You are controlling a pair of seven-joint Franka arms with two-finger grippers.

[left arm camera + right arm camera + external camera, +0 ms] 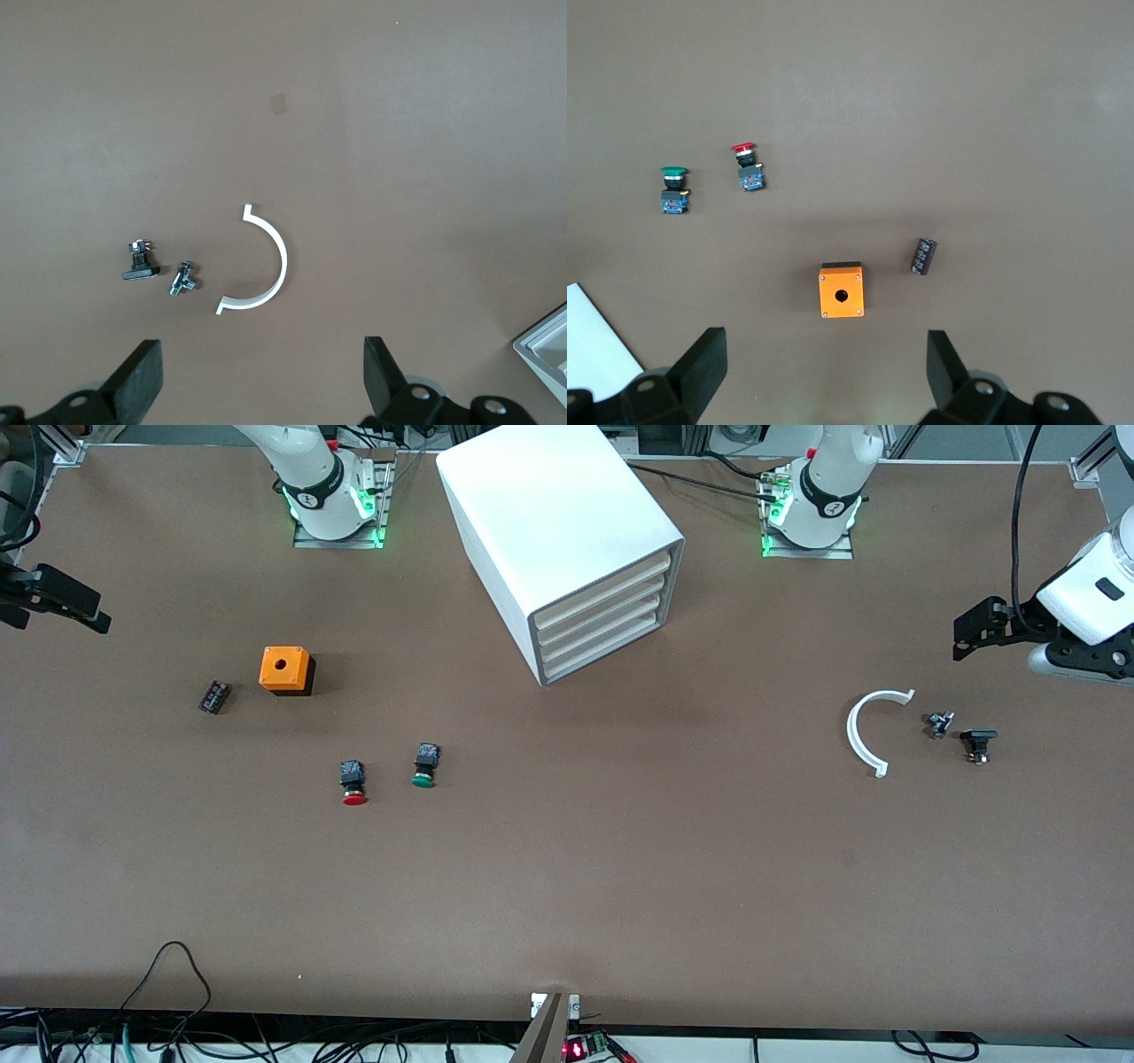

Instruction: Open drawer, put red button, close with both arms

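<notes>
The white cabinet stands at the table's middle, between the arms' bases. Its four cream-fronted drawers are all shut. The red button lies on the table, nearer to the front camera than the cabinet and toward the right arm's end; it also shows in the right wrist view. My right gripper is open and empty, up over the right arm's end of the table. My left gripper is open and empty, up over the left arm's end.
A green-capped button lies beside the red one. An orange box with a hole and a small black part lie near the right gripper. A white arc and two small metal parts lie near the left gripper.
</notes>
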